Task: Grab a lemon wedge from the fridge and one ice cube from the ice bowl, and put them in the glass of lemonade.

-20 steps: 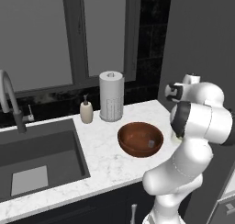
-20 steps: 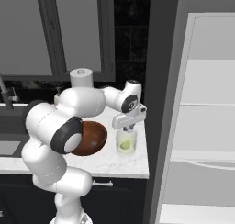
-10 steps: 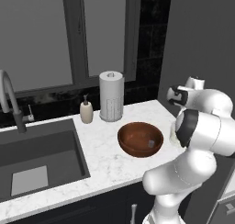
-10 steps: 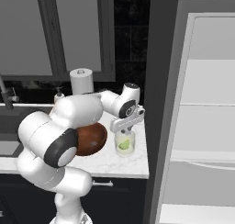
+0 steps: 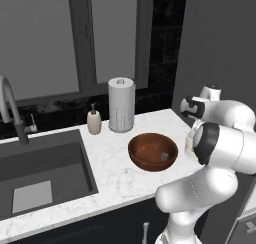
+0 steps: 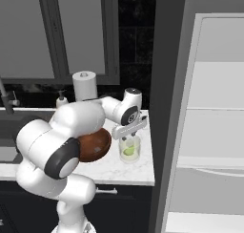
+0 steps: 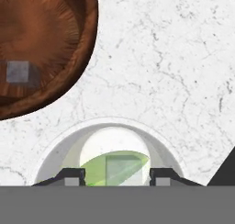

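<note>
The two-finger gripper (image 7: 116,176) hangs with fingers apart directly above the short clear glass of lemonade (image 6: 129,148). Inside the glass lie the yellowish-green lemon wedge (image 7: 98,170) and a pale ice cube (image 7: 120,167). The round reddish-brown wooden bowl (image 7: 87,53) just beside holds another grey cube (image 7: 18,72).

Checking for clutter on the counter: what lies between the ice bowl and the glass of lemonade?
Nothing: in the hand view, just bare white marble counter separates the ice bowl from the glass of lemonade.
</note>
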You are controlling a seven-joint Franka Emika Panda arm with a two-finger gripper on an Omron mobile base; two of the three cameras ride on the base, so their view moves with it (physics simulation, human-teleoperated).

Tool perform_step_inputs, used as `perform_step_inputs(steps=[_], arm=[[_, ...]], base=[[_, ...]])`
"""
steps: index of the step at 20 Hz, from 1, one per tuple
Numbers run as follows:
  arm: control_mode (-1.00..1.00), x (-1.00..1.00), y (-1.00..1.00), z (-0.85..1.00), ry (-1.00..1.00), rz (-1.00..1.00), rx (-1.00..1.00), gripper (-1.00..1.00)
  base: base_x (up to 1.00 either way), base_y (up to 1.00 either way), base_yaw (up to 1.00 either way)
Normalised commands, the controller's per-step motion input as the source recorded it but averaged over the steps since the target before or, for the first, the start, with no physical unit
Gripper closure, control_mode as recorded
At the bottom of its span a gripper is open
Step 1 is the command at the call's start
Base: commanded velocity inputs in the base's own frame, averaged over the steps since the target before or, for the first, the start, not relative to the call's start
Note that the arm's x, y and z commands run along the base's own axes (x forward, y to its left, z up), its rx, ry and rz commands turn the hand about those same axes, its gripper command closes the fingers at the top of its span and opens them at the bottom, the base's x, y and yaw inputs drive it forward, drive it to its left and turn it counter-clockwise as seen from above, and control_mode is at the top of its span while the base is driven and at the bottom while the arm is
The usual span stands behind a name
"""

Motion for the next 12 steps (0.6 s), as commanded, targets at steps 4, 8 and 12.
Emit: perform_step_inputs(steps=[4,8,12], arm=[[-1.00,0.00,0.00,0.00,0.00,0.00,0.00,-1.00],[-1.00,0.00,0.00,0.19,-0.04,0.00,0.00,-1.00],[-1.00,-0.15,0.00,0.78,-0.02,0.00,0.00,-1.00]], base=[[0.00,0.00,0.00],[0.00,0.00,0.00],[0.00,0.00,0.00]])
